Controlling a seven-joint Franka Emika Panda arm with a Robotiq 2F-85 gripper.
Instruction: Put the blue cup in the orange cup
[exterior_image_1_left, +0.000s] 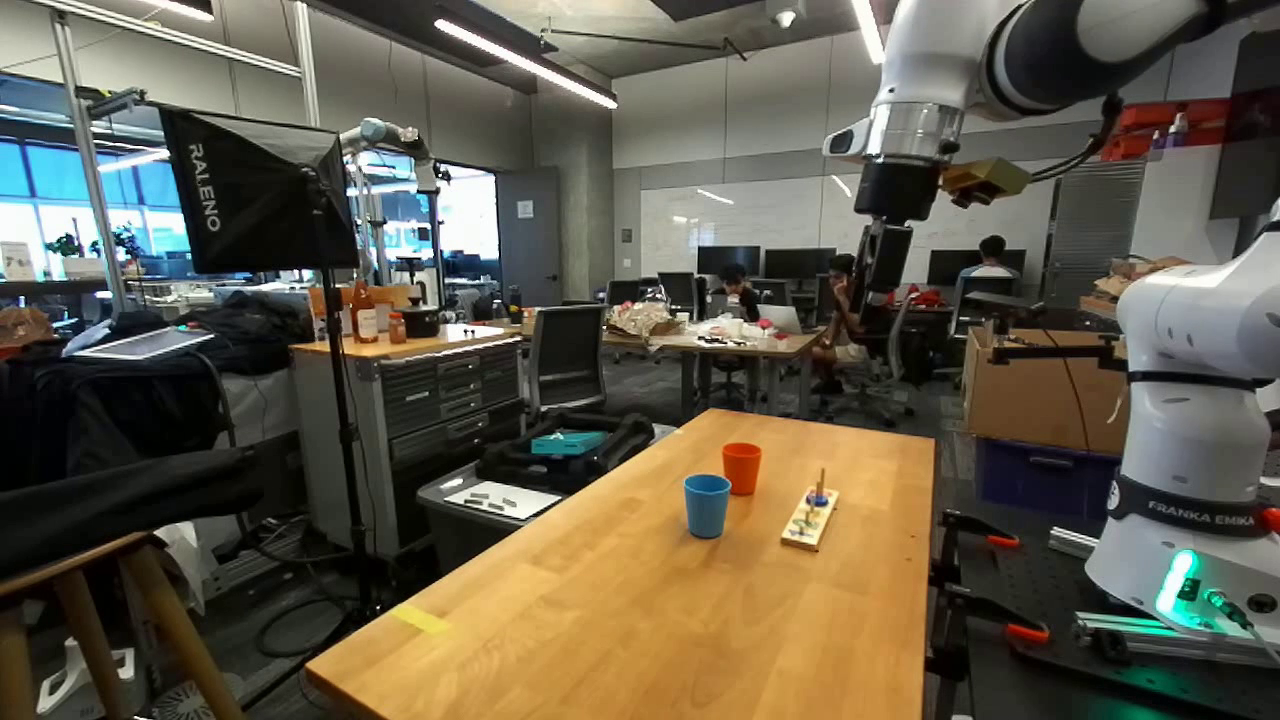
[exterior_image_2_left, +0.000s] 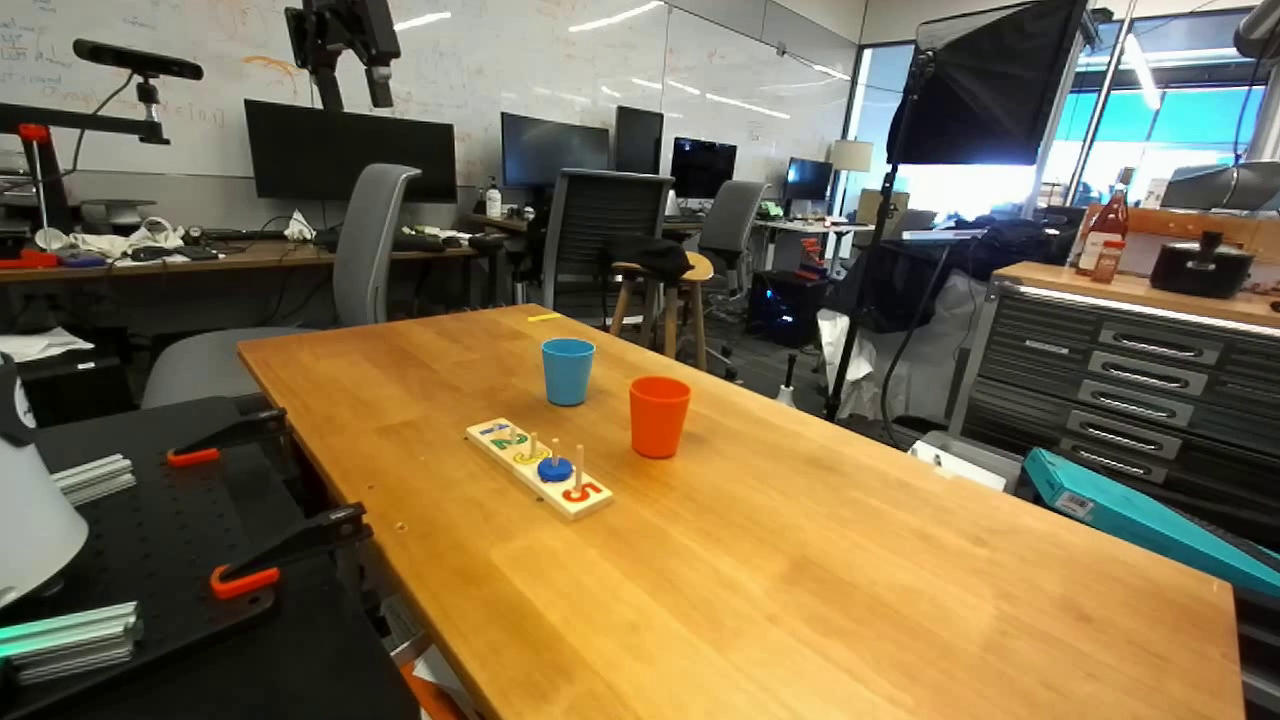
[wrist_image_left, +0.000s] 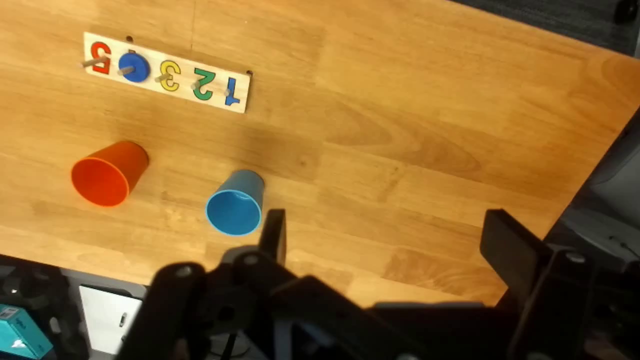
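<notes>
Wooden table (exterior_image_1_left: 620, 600) below, the gripper (wrist_image_left: 386, 225) hangs, jaws apart.

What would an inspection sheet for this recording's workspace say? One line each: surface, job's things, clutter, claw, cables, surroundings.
Surface: wooden table with a strip of yellow tape near one end.
Job's things: blue cup and orange cup stand upright, apart; not yet nested.
Clutter: numbered pegboard beside the cups, a blue ring on the peg between 3 and 5.
Claw: open, holding nothing, raised above tabletop level.
Cables: black cable along the arm, near its wrist.
Surroundings: studio light, drawer cabinet, people seated in the background.
</notes>
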